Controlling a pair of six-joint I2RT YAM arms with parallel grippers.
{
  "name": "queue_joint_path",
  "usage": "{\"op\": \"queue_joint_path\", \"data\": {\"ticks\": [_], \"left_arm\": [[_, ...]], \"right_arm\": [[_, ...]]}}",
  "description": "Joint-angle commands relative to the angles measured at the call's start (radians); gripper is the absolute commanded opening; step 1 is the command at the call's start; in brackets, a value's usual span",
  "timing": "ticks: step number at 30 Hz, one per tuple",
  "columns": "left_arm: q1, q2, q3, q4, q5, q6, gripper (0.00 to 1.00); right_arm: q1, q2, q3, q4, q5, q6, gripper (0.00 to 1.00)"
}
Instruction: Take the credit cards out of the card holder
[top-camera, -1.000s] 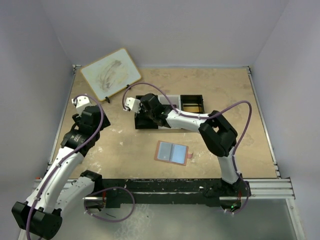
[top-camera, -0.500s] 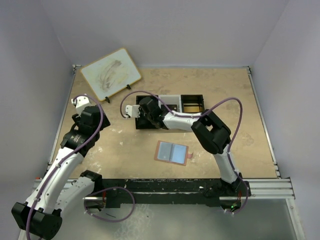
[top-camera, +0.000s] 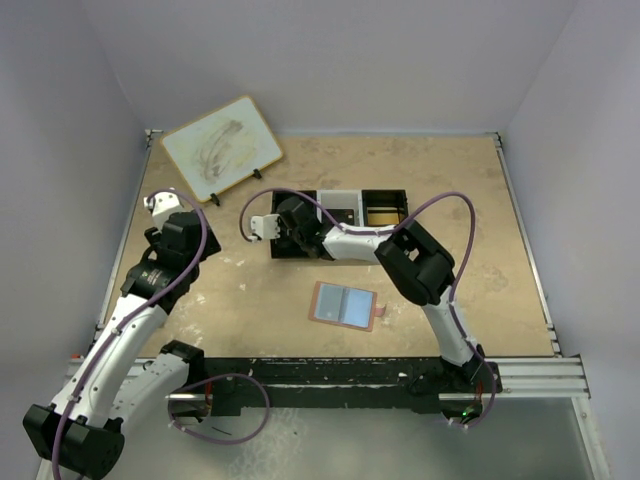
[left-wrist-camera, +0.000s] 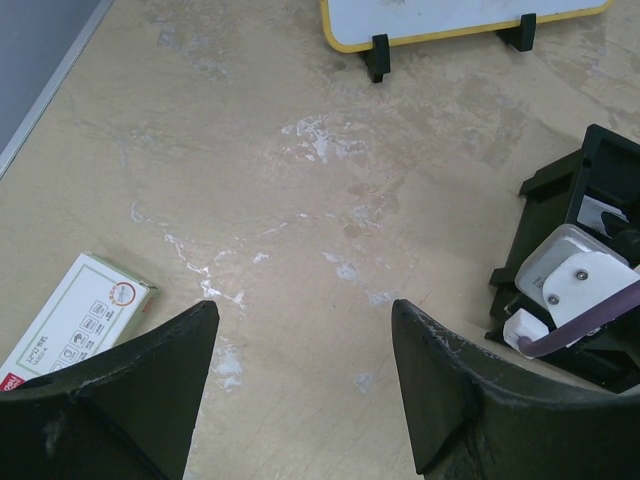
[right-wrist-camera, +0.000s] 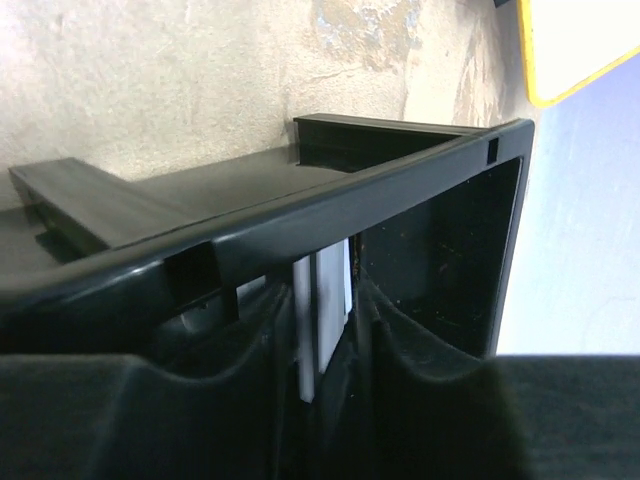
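The card holder (top-camera: 343, 306) lies open and flat on the table's near middle, reddish-brown with grey-blue slots. My right gripper (top-camera: 285, 235) reaches down into the left compartment of the black tray (top-camera: 385, 192). In the right wrist view two pale thin credit cards (right-wrist-camera: 333, 285) stand on edge between my right gripper's (right-wrist-camera: 326, 312) fingers, which are a little apart, with a dark gap beside the right-hand card. My left gripper (left-wrist-camera: 300, 330) hangs open over bare table at the left, holding nothing.
A white board with a wooden rim (top-camera: 221, 148) stands at the back left. A small green-and-white box (left-wrist-camera: 75, 315) lies near my left gripper. The tray's right compartment holds something yellowish (top-camera: 384, 211). The tray wall (right-wrist-camera: 380, 195) rises close in front of the right fingers.
The right gripper has shifted slightly left and settled into the tray's left compartment, and its fingers have eased apart. The left arm and the card holder have not moved.
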Motion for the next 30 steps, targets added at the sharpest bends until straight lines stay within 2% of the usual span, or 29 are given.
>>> {"op": "queue_joint_path", "data": {"ticks": [1,11,14,16,18,19,21,23,25,27,30], "left_arm": [[0.003,0.009,0.011,0.029,0.016,0.021,0.68],[0.004,0.016,0.011,0.029,0.021,0.022,0.68],[0.004,0.015,0.013,0.024,0.017,0.020,0.68],[0.004,0.006,0.012,0.023,0.010,0.016,0.68],[0.003,-0.004,0.011,0.023,0.006,0.013,0.68],[0.004,-0.008,0.009,0.024,0.004,0.012,0.68],[0.003,-0.012,0.010,0.024,0.000,0.012,0.68],[0.004,-0.012,0.011,0.023,0.003,0.014,0.68],[0.003,-0.016,0.012,0.026,0.012,0.017,0.68],[0.003,-0.020,0.011,0.029,0.018,0.018,0.68],[0.003,-0.025,0.009,0.031,0.022,0.019,0.68]], "right_arm": [[-0.001,-0.039,0.045,-0.038,-0.026,0.038,0.42],[-0.004,-0.175,0.044,-0.051,-0.073,0.161,0.50],[-0.006,-0.243,0.017,-0.004,-0.032,0.260,0.54],[-0.008,-0.310,-0.007,0.003,0.021,0.433,0.59],[-0.016,-0.405,-0.055,-0.051,-0.006,0.663,0.76],[-0.024,-0.456,-0.116,-0.068,-0.019,0.845,0.84],[-0.042,-0.546,-0.229,-0.093,-0.053,1.126,0.83],[-0.077,-0.611,-0.341,-0.087,-0.240,1.292,0.83],[-0.096,-0.633,-0.392,-0.133,-0.363,1.404,0.82],[-0.081,-0.653,-0.435,-0.222,-0.235,1.502,0.81],[-0.032,-0.690,-0.546,-0.236,-0.119,1.668,0.81]]}}
